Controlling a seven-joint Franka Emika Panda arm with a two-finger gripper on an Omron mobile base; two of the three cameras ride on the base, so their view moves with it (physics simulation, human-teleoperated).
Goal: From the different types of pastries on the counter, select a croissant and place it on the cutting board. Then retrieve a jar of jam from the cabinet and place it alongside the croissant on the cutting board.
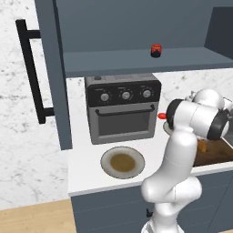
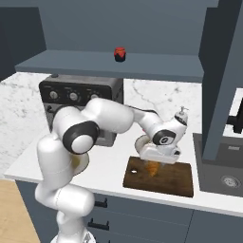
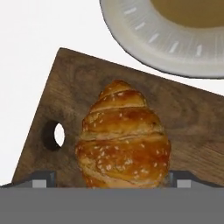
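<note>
Tool (image 2: pixel 153 163) open around croissant (image 3: pixel 122 142) over cutting board (image 3: pixel 183 118); plate (image 3: pixel 175 48) just beside; jar of jam (image 1: pixel 156 50) on cabinet shelf.

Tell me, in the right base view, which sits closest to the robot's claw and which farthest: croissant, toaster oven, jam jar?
From the gripper:
1. Croissant, right beneath it, over the cutting board.
2. Toaster oven, to the left on the counter.
3. Jam jar, up on the cabinet shelf.

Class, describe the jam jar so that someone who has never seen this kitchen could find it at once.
Start at the grey toaster oven on the white counter. Look to the slate-blue cabinet shelf above it. The jam jar stands there alone: tiny, squat, dark with a red lid.
</note>
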